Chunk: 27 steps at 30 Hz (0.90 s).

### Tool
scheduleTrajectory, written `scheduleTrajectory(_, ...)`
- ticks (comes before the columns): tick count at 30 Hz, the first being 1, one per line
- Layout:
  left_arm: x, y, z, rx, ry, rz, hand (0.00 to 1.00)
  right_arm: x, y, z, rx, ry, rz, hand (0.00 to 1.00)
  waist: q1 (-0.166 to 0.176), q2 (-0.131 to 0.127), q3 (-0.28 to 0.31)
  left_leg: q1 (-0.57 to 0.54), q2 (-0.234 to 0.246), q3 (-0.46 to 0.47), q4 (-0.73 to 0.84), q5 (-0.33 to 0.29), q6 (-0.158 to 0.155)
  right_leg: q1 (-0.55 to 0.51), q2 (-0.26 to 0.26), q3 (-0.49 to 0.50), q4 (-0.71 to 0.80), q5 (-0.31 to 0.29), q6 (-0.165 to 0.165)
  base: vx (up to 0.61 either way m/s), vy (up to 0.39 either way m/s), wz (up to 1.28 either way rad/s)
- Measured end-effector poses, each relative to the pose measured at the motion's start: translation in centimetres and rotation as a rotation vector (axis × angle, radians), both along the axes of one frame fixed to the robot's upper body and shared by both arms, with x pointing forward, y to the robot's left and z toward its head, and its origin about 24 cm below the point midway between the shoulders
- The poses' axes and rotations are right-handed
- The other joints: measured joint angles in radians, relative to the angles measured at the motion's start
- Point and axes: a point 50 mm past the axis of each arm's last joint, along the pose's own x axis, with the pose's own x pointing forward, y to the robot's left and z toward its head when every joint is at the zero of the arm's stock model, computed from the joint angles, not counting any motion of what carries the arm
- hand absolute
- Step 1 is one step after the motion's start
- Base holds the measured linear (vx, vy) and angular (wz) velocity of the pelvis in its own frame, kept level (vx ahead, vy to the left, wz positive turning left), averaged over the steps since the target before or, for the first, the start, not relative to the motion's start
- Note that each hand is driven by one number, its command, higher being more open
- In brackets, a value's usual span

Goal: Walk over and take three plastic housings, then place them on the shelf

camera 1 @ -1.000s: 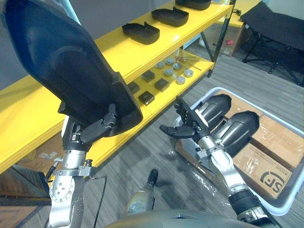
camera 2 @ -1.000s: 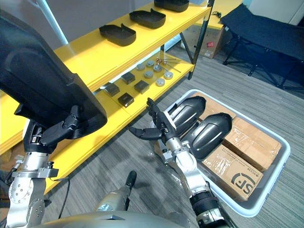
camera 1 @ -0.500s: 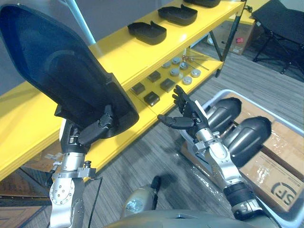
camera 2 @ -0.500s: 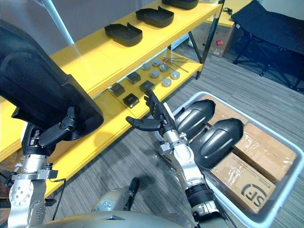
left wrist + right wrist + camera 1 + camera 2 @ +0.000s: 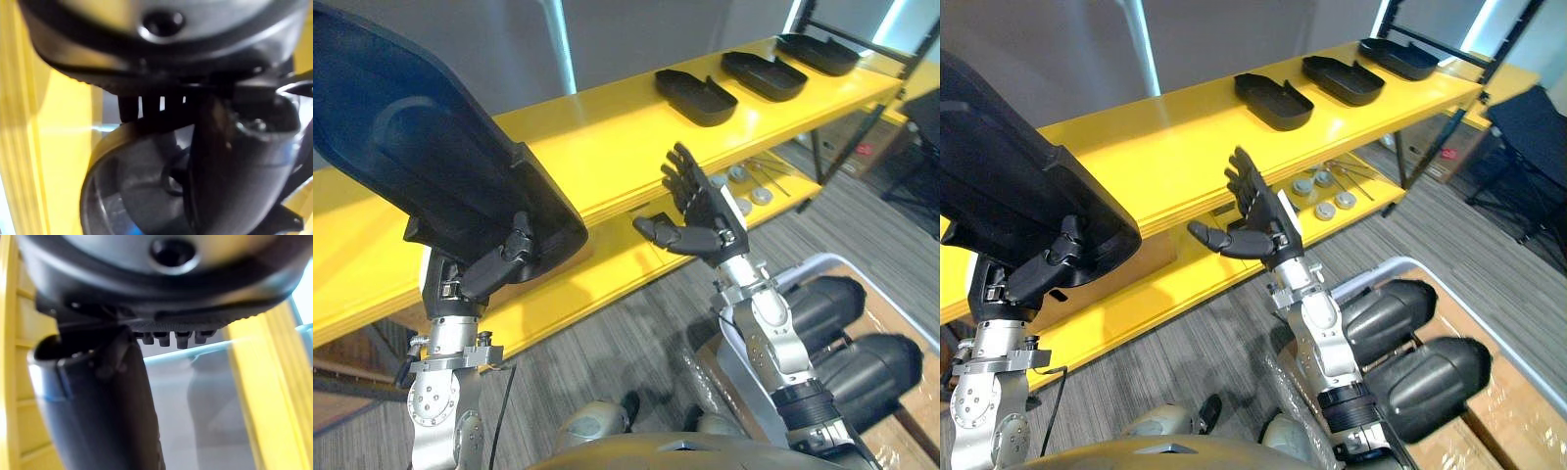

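At near left, the large black plastic housing (image 5: 421,147) stays raised beside the yellow shelf (image 5: 587,137), its lower edge pinched by the left hand (image 5: 489,269). The right hand (image 5: 700,211), fingers spread and empty, has lifted from over the spare housings (image 5: 871,367) in the bin (image 5: 808,264) to shelf height.

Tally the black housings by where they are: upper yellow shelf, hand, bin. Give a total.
shelf housings: 3
held housing, in the left hand: 1
bin housings: 2
Total: 6
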Motion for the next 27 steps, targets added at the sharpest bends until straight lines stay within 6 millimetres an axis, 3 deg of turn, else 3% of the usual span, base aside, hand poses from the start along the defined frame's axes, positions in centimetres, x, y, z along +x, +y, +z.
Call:
scheduleTrajectory(1, -0.2, 0.0, -0.2, -0.005, 0.005, 0.002, 0.00, 0.1, 0.0, 0.1, -0.008, -0.004, 0.003, 1.00, 0.005, 0.006, -0.003, 0.001, 0.006, -0.009, -0.002, -0.002, -0.004, 0.009, 0.005, -0.013, -0.011, 0.002, -0.002, 0.15, -0.191, 0.60)
scheduleTrajectory(3, -0.9, 0.3, -0.4, 0.006, 0.024, 0.010, 0.00, 0.4, 0.3, 0.1, -0.025, 0.001, 0.021, 1.00, 0.047, 0.016, -0.008, 0.006, 0.042, -0.018, -0.019, 0.007, -0.031, 0.040, 0.035, -0.054, -0.071, 0.036, -0.022, 0.16, -0.154, 0.29)
scheduleTrajectory(5, -0.9, 0.4, -0.4, 0.003, 0.022, 0.015, 0.00, 0.4, 0.3, -0.2, -0.031, 0.020, 0.019, 1.00, 0.056, 0.015, -0.009, -0.010, 0.060, -0.020, -0.026, 0.011, -0.038, 0.064, 0.044, -0.105, -0.096, 0.038, -0.033, 0.20, -0.140, 0.69)
scheduleTrajectory(7, -0.8, 0.2, -0.3, 0.007, 0.015, -0.004, 0.00, 0.6, -0.3, -0.6, -0.034, 0.041, -0.008, 1.00, 0.031, 0.016, -0.009, -0.030, 0.122, 0.140, -0.024, -0.011, -0.003, 0.095, 0.038, -0.187, -0.111, 0.030, -0.046, 0.16, -0.079, 1.18)
scheduleTrajectory(8, -0.5, -0.1, -0.2, 0.008, 0.006, -0.031, 0.00, 0.7, -1.2, -0.8, -0.033, 0.050, -0.048, 1.00, 0.013, 0.021, -0.011, -0.051, 0.170, 0.272, 0.002, -0.013, 0.001, 0.111, 0.033, -0.232, -0.112, 0.027, -0.051, 0.09, -0.027, 1.08)
scheduleTrajectory(9, -0.4, -0.4, -0.2, 0.007, 0.001, -0.045, 0.00, 0.7, -1.7, -0.8, -0.033, 0.051, -0.070, 1.00, 0.009, 0.026, -0.014, -0.057, 0.188, 0.322, 0.002, -0.007, -0.007, 0.116, 0.032, -0.244, -0.111, 0.027, -0.051, 0.11, 0.029, 1.08)
scheduleTrajectory(10, -0.2, -0.7, -0.2, 0.001, -0.004, -0.064, 0.00, 0.8, -2.7, -0.6, -0.032, 0.046, -0.110, 1.00, 0.007, 0.030, -0.017, -0.053, 0.189, 0.363, -0.009, 0.014, -0.019, 0.122, 0.023, -0.246, -0.112, 0.026, -0.051, 0.11, 0.135, 0.73)
scheduleTrajectory(12, 0.1, -1.1, -0.3, -0.008, -0.004, -0.075, 0.00, 1.0, -3.7, -0.1, -0.023, 0.026, -0.150, 1.00, 0.001, 0.026, -0.017, -0.063, 0.150, 0.358, -0.004, 0.050, -0.031, 0.134, -0.005, -0.244, -0.133, 0.027, -0.048, 0.09, 0.163, 0.59)
scheduleTrajectory(13, 0.2, -1.4, -0.3, -0.012, 0.000, -0.074, 0.00, 1.2, -4.1, 0.2, -0.021, 0.015, -0.164, 1.00, -0.006, 0.023, -0.017, -0.088, 0.115, 0.347, 0.037, 0.068, -0.056, 0.153, -0.037, -0.242, -0.166, 0.038, -0.032, 0.03, 0.146, 0.36)
scheduleTrajectory(14, 0.3, -1.5, -0.3, -0.011, -0.001, -0.065, 0.00, 1.3, -3.9, 0.5, -0.013, 0.006, -0.163, 1.00, -0.004, 0.014, -0.008, -0.134, 0.118, 0.348, 0.125, 0.024, -0.048, 0.169, -0.065, -0.237, -0.191, 0.057, -0.002, 0.03, 0.204, 0.16)
scheduleTrajectory(15, 0.3, -1.5, -0.3, -0.003, 0.000, -0.059, 0.00, 1.4, -3.7, 0.6, -0.011, 0.003, -0.158, 1.00, 0.001, 0.033, -0.012, -0.137, 0.155, 0.350, 0.147, 0.005, -0.043, 0.173, -0.066, -0.233, -0.190, 0.060, 0.001, 0.01, 0.171, -0.14)
scheduleTrajectory(16, 0.3, -1.5, -0.5, 0.016, 0.016, -0.049, 0.00, 1.4, -3.2, 0.5, -0.005, 0.005, -0.151, 1.00, 0.000, 0.052, -0.022, -0.114, 0.241, 0.341, 0.104, 0.031, -0.093, 0.177, -0.054, -0.220, -0.181, 0.063, 0.008, 0.02, 0.261, -0.38)
scheduleTrajectory(17, 0.2, -1.6, -0.7, 0.027, 0.029, -0.042, 0.00, 1.4, -2.9, 0.5, 0.004, 0.008, -0.151, 1.00, 0.006, 0.072, -0.035, -0.068, 0.273, 0.287, 0.030, 0.030, -0.142, 0.174, -0.057, -0.191, -0.178, 0.065, 0.029, 0.03, 0.391, -0.71)
scheduleTrajectory(18, 0.1, -1.5, -0.8, 0.042, 0.039, -0.032, 0.00, 1.5, -2.1, 0.6, 0.014, 0.005, -0.131, 1.00, 0.006, 0.082, -0.042, -0.028, 0.257, 0.263, -0.013, -0.004, -0.150, 0.167, -0.079, -0.148, -0.185, 0.077, 0.060, 0.03, 0.384, -0.70)
scheduleTrajectory(19, 0.2, -1.5, -0.7, 0.049, 0.042, -0.031, 0.00, 1.4, -1.7, 0.5, 0.029, 0.006, -0.124, 1.00, -0.001, 0.069, -0.036, -0.023, 0.235, 0.272, -0.015, -0.003, -0.147, 0.165, -0.094, -0.135, -0.191, 0.086, 0.071, 0.00, 0.301, -0.68)
scheduleTrajectory(21, 0.1, -1.0, -0.8, 0.083, 0.072, -0.039, 0.00, 1.3, -0.3, 0.2, 0.061, 0.024, -0.101, 1.00, -0.011, 0.031, -0.014, 0.014, 0.186, 0.346, -0.014, -0.018, -0.109, 0.175, -0.146, -0.086, -0.227, 0.132, 0.093, -0.05, 0.240, -0.71)
scheduleTrajectory(24, -0.4, 0.0, -1.2, 0.132, 0.147, -0.015, 0.00, 1.0, 1.0, 0.0, 0.092, 0.036, -0.061, 1.00, -0.001, 0.026, -0.016, 0.053, 0.187, 0.454, 0.006, -0.063, -0.083, 0.171, -0.156, -0.076, -0.254, 0.193, 0.080, -0.11, 0.229, -1.03)
scheduleTrajectory(27, -0.6, 0.9, -1.0, 0.156, 0.166, 0.013, 0.00, 0.5, 2.1, -0.6, 0.097, 0.058, -0.029, 1.00, -0.016, 0.016, -0.023, 0.062, 0.200, 0.517, 0.002, -0.077, -0.075, 0.148, -0.156, -0.094, -0.259, 0.178, 0.058, -0.09, 0.069, -0.73)
